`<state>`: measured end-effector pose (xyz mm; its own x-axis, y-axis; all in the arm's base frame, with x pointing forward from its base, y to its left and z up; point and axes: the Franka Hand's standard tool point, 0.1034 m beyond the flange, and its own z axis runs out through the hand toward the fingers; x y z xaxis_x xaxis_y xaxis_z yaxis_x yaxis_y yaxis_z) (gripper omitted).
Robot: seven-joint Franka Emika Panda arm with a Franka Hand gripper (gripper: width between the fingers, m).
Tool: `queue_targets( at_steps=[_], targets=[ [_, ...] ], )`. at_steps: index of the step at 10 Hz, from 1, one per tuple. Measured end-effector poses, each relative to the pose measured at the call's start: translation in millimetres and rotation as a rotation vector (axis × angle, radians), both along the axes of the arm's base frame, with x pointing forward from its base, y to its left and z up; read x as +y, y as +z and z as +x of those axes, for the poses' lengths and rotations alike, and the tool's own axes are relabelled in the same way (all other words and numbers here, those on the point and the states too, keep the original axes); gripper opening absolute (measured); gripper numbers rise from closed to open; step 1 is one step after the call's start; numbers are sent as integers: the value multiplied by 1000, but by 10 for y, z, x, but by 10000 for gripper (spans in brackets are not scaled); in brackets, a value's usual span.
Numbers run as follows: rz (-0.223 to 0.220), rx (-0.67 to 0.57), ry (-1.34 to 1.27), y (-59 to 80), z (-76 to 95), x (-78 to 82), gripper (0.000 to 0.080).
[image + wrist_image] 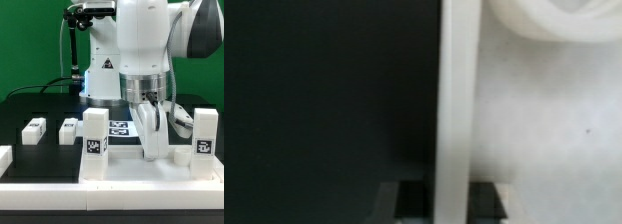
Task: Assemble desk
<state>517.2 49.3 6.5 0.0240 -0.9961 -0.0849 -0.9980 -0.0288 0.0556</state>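
Observation:
The white desk tabletop lies low at the front of the black table. Its raised rim runs through the wrist view, with a round corner socket beside it. My gripper reaches straight down and is shut on that rim, one dark finger on each side. Two tagged legs stand upright at the tabletop's ends, one on the exterior view's left and one on its right. Two more legs lie loose further left.
The marker board lies behind the gripper, near the robot's base. A low white border rail runs along the front edge, and another piece sits at the exterior view's left.

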Motion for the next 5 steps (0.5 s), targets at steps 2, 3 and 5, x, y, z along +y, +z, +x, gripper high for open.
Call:
queue_targets(
  at_steps=[2,3,5],
  targets=[
    [0,0,0,0,0,0,67],
    [1,-4,27,6,-5,-11,67],
    [-2,-54,263,81,-198,-249,67]
  ],
)
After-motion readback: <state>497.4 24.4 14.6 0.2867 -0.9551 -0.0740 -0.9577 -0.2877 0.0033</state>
